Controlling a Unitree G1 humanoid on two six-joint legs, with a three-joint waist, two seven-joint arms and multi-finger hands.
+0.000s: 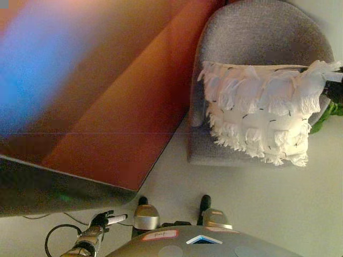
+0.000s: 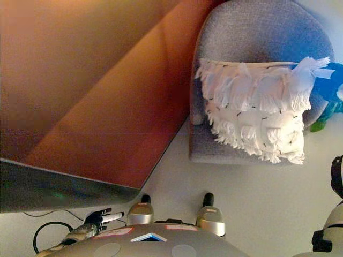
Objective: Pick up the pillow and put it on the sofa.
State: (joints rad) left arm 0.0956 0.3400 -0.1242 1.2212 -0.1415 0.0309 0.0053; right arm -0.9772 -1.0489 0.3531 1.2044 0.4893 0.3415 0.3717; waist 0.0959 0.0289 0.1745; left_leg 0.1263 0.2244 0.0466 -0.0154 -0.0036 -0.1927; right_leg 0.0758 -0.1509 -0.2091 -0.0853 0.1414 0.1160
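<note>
Pillow (image 1: 261,114) rests on grey chair (image 1: 257,37); left robot hand (image 1: 102,220) well apart

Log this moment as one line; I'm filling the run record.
pillow: lying on grey chair | left hand: low, holding nothing | right hand: at pillow's right corner | sofa: none identifiable

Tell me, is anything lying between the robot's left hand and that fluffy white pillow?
Nothing visible does. The left hand hangs low by the robot's side, and only bare floor lies between it and the pillow, which rests on the grey chair.
</note>
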